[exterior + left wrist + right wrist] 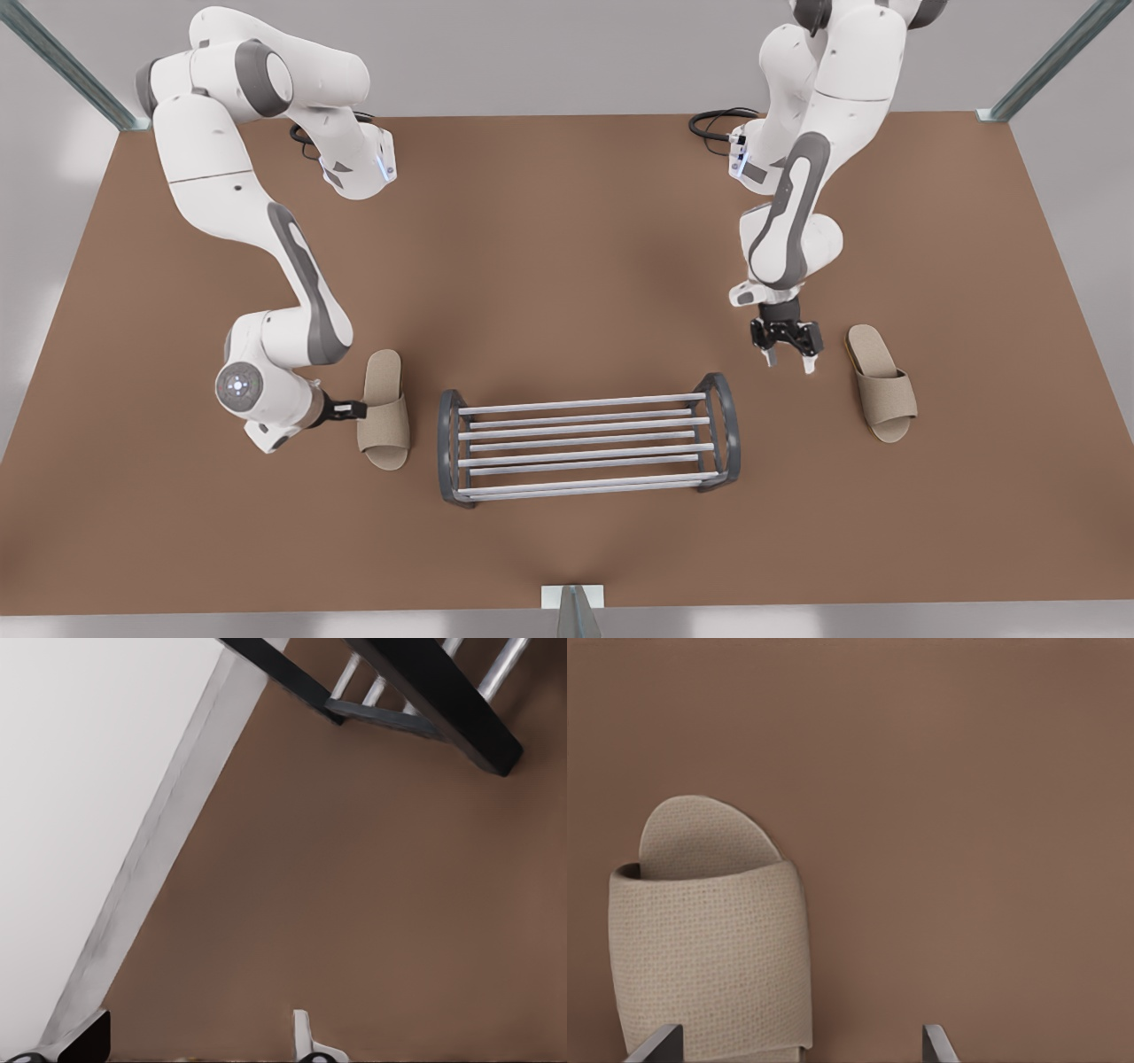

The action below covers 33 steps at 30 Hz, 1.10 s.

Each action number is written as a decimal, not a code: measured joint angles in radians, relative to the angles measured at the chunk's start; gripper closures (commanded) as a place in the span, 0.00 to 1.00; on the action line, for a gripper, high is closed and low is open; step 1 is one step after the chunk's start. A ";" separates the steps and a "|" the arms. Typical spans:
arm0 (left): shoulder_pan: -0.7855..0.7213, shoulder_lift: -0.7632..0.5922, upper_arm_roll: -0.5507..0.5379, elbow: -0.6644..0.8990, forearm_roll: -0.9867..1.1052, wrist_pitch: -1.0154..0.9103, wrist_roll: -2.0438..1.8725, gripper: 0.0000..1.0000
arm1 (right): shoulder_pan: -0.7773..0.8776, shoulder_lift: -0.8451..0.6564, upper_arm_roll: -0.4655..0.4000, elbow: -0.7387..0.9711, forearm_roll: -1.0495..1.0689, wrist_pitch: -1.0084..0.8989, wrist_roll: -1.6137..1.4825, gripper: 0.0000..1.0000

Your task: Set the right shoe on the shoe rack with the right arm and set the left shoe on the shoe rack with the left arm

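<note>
The right gripper (pixel 354 409) points down at the end of the arm on the front view's left, its tip above the side of the right shoe (pixel 385 412) near the strap. In the right wrist view this gripper (pixel 799 1050) has its fingers spread wide, and one fingertip (pixel 658 1043) overlaps the strap of the shoe (pixel 709 948) while the other stands over bare table (pixel 966 815); nothing is pinched. The shoe lies flat on the table (pixel 567 266), just beside the rack (pixel 576 404) on the front view's left of it. The left gripper (pixel 788 359) hangs from the arm on the front view's right, pointing down with its fingers apart and holding nothing. It hovers between the rack's end frame and the left shoe (pixel 880 381), touching neither. In the left wrist view the gripper (pixel 195 1045) shows two parted fingertips over the brown table (pixel 354 904), with the rack's dark frame and silver bars (pixel 443 691) farther off and the table's edge running past. The left shoe lies flat on the table, near the rack on the front view's right. The rack stands in the middle with nothing on its bars.
</note>
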 measured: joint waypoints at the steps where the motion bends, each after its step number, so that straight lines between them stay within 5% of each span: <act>1: 0.036 0.010 0.004 -0.014 0.037 0.023 -0.080 0.00 | 0.000 0.001 0.000 -0.002 0.000 0.016 0.001 0.00; 16: 0.253 0.132 0.006 0.064 0.189 0.041 -1.301 0.00 | -0.003 0.020 0.001 -0.004 0.001 0.109 0.007 0.00; 24: 0.262 0.237 0.002 0.119 0.280 -0.037 -1.301 0.00 | -0.082 -0.098 0.103 -0.210 0.004 0.129 0.011 0.00; 33: 0.300 0.315 -0.035 0.193 0.296 -0.068 -1.301 0.00 | -0.094 -0.110 0.109 -0.277 -0.002 0.217 0.018 0.00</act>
